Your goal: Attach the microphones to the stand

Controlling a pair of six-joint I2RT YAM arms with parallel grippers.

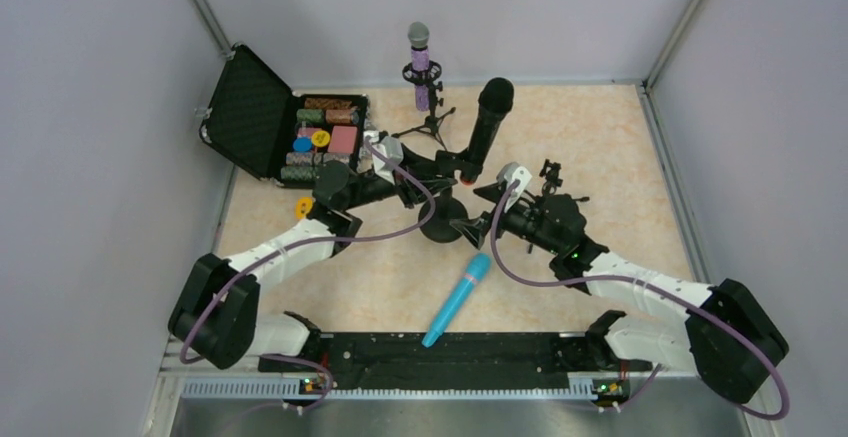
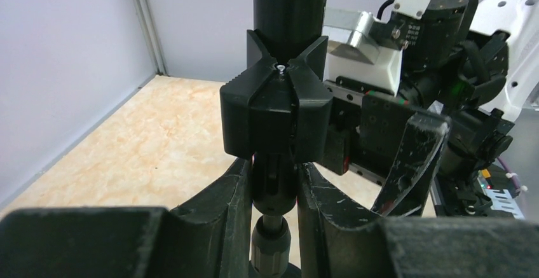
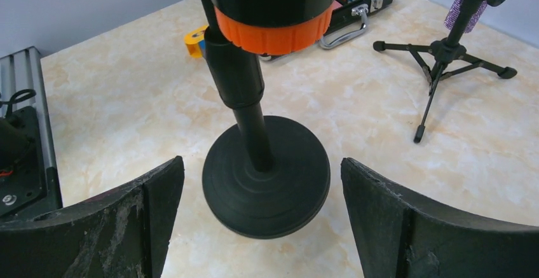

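The matte black microphone (image 1: pixel 487 122) with an orange end (image 3: pixel 273 31) stands tilted in the clip (image 2: pixel 276 116) of a round-base stand (image 1: pixel 446 225). My left gripper (image 1: pixel 443 169) is shut on the stand's neck (image 2: pixel 274 182) just under the clip. My right gripper (image 1: pixel 473 213) is open, its fingers pointing towards the stand's pole without touching it. The glittery purple microphone (image 1: pixel 419 57) sits upright in a tripod stand (image 1: pixel 432 122) at the back. The light blue microphone (image 1: pixel 457 299) lies on the table near the front.
An open black case (image 1: pixel 250 112) of poker chips lies at the back left, with a yellow chip (image 1: pixel 303 205) loose beside it. A small black fitting (image 1: pixel 550 172) stands behind my right wrist. A black rail (image 1: pixel 450 352) runs along the front edge. Walls enclose the table.
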